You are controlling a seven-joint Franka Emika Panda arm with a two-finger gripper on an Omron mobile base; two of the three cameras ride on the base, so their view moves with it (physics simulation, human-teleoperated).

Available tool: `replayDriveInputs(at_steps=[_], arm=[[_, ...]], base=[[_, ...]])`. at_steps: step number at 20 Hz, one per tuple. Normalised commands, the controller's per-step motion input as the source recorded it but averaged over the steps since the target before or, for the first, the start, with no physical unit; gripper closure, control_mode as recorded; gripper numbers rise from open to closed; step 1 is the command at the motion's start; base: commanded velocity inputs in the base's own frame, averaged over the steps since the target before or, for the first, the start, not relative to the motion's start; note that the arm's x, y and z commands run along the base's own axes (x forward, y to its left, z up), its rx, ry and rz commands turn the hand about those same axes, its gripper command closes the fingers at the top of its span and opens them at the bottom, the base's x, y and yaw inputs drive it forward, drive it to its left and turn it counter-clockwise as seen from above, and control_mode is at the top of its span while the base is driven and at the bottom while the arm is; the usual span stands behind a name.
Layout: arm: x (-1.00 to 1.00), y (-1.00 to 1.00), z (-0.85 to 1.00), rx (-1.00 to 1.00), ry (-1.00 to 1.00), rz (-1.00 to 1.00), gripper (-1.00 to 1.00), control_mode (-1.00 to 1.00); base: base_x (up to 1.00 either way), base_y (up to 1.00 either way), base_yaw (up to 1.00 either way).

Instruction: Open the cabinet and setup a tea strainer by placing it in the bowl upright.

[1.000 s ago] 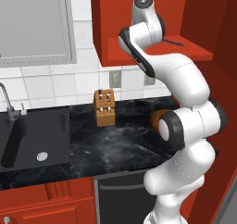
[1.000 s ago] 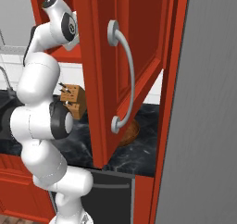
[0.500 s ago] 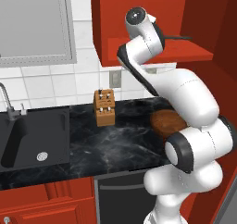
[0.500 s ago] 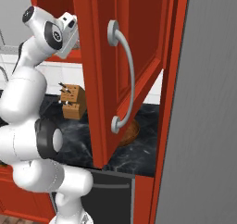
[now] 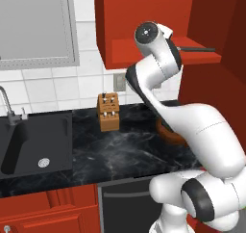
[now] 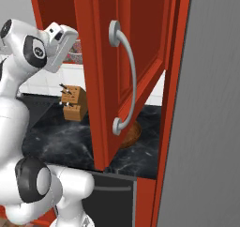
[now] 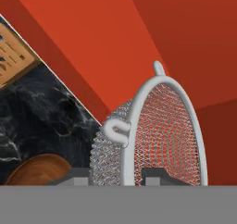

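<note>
We count one glossy red wall cabinet (image 6: 126,76) with its raised-panel door swung open and one long silver bar handle (image 6: 125,80) on that door. There is one small silver wire-mesh tea strainer (image 7: 155,140), one round shallow brown wooden bowl (image 7: 39,170), one tan wooden knife block (image 5: 108,112) and one black sink (image 5: 33,145).

In the hand view the jaws (image 7: 119,176) stand open, one dark tip on either side of the strainer's metal rim, not yet pinching it. The strainer sits up in the cabinet opening, above the red shelf, with its thin dark handle (image 5: 197,49) pointing out along the shelf. The bowl rests on the black marble countertop (image 5: 115,152) below.

The white arm rises from the base, bends sharply, and holds the hand high at shelf level.
</note>
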Motion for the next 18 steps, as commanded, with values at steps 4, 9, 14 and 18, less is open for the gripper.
replayDriveInputs(at_steps=[4,9,14,18], arm=[[-0.80,0.21,0.03,-0.06,0.02,-0.25,1.00,-1.00],[-0.66,0.53,0.00,-0.09,0.00,-0.27,1.00,-1.00],[-0.52,0.13,0.00,-0.01,0.00,-0.26,1.00,-1.00],[-0.27,-0.30,-0.15,0.08,0.01,-0.10,1.00,-1.00]], base=[[0.00,0.00,0.00],[0.00,0.00,0.00],[0.00,0.00,0.00],[0.00,0.00,0.00]])
